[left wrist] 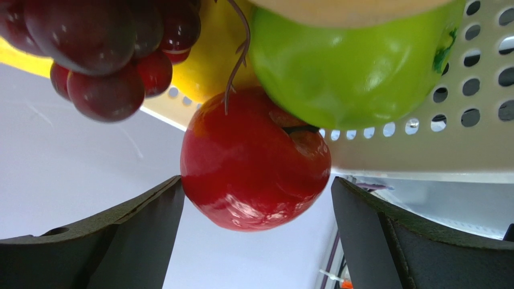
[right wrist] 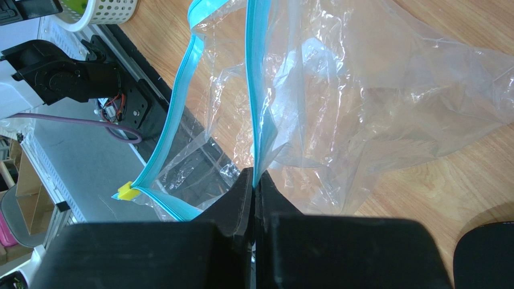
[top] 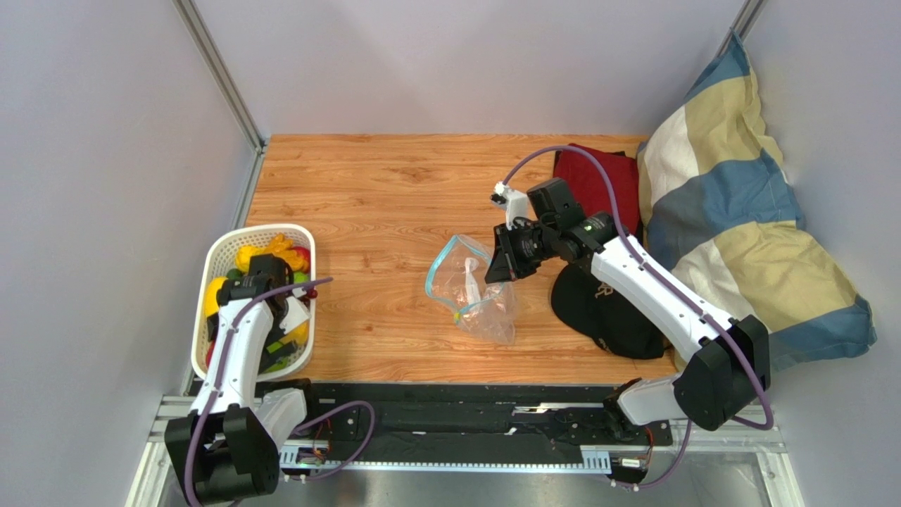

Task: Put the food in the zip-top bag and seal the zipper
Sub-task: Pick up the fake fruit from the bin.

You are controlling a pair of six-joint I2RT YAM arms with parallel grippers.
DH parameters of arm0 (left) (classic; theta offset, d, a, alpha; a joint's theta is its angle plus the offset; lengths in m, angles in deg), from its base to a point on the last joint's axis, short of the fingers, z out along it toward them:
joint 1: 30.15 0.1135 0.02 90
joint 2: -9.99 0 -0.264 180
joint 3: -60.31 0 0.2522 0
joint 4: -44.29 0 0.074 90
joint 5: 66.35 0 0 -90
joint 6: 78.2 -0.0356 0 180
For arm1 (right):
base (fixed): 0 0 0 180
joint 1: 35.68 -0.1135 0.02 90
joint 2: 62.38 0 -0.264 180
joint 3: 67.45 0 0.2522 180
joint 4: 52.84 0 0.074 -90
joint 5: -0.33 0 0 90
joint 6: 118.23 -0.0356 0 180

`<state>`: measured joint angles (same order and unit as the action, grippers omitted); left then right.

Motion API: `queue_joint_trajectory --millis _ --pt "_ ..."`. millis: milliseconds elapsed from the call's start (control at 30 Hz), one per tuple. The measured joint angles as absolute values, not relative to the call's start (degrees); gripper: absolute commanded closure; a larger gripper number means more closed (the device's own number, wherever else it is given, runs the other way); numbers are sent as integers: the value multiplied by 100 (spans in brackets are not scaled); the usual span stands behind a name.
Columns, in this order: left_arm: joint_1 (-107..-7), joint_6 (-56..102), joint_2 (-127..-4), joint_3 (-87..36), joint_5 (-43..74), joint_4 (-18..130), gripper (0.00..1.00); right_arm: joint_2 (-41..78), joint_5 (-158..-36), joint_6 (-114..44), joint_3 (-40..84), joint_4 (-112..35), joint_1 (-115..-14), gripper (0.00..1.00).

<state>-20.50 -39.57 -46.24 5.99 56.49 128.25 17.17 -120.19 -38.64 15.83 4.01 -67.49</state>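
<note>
Top external: zip-top bag (top: 473, 290) hangs over mid wooden table (top: 370, 190), mouth gaping; right gripper (top: 495, 269) at its rim, left gripper (top: 280, 312) down in white basket (top: 217, 264).
Left wrist: fingers (left wrist: 108, 247) spread wide, flanking red apple (left wrist: 253, 168) (green apple (left wrist: 350, 66), grapes (left wrist: 102, 54) beside it).
Right wrist: jaws pinched shut on blue zipper (right wrist: 256, 90).

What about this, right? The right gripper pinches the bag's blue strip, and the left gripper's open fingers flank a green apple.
Not quite: the left wrist view shows the open left gripper flanking the red apple; the green apple lies next to it. The rest holds.
</note>
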Motion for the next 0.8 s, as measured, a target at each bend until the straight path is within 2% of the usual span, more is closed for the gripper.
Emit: queue_joint_trajectory --millis 233,333,367,433,667,800 --pt "-1986 -4080 -4915 636 5509 12534 1 1719 -12019 -3864 1602 406 -6749 100" --pt "-1986 -4126 -4921 641 5457 12486 21 1728 -12019 -3862 1602 406 -6749 100" --pt "-1986 -4124 -4921 630 5444 12501 31 1734 -12019 -3862 1602 406 -6749 100" --pt "-1984 -4121 -4934 510 5361 12637 37 1743 -12019 -3862 1602 406 -6749 100" --pt "-1982 -3979 -4943 -835 4897 13284 43 1811 -12043 -3864 1692 417 -6749 100" --pt "-2063 -3776 -5210 -2137 4392 13485 46 1817 -12229 -3901 1753 377 -6749 100"
